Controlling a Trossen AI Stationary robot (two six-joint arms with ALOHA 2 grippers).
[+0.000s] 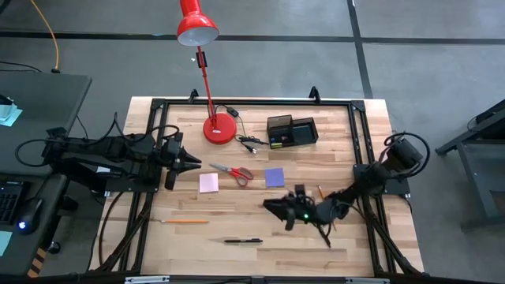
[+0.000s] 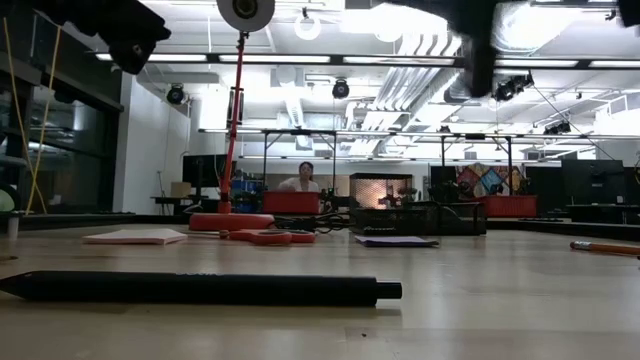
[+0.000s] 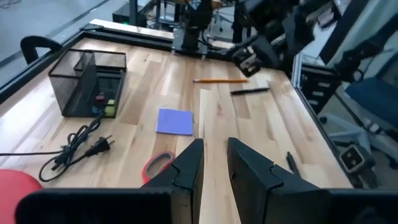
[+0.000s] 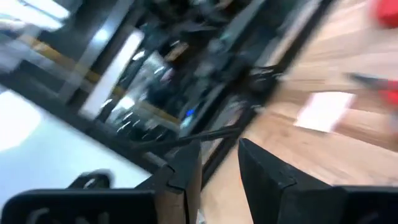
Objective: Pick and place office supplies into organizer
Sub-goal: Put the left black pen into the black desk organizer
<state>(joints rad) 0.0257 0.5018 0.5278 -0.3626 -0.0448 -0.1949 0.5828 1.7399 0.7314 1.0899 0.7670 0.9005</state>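
The black mesh organizer [image 1: 292, 130] [image 3: 90, 81] stands at the far middle of the table. Red-handled scissors [image 1: 234, 172] lie between a pink pad [image 1: 208, 183] and a purple pad [image 1: 274, 177] [image 3: 175, 121]. An orange pencil [image 1: 185, 222] and a black pen [image 1: 243, 241] [image 2: 200, 288] lie toward the near edge. A second pencil [image 3: 221, 80] and pen [image 3: 250, 91] lie by the right arm. My left gripper [image 1: 189, 162] [image 3: 214, 168] hovers left of the pink pad, open by a narrow gap. My right gripper [image 1: 276, 207] [image 4: 217, 168] is below the purple pad, open and holding nothing.
A red desk lamp stands on its round base [image 1: 219, 128] left of the organizer, with a black cable and plug [image 1: 248, 142] [image 3: 81, 146] between them. A black frame [image 1: 252, 102] rims the table. A person [image 2: 305, 178] sits far behind the table.
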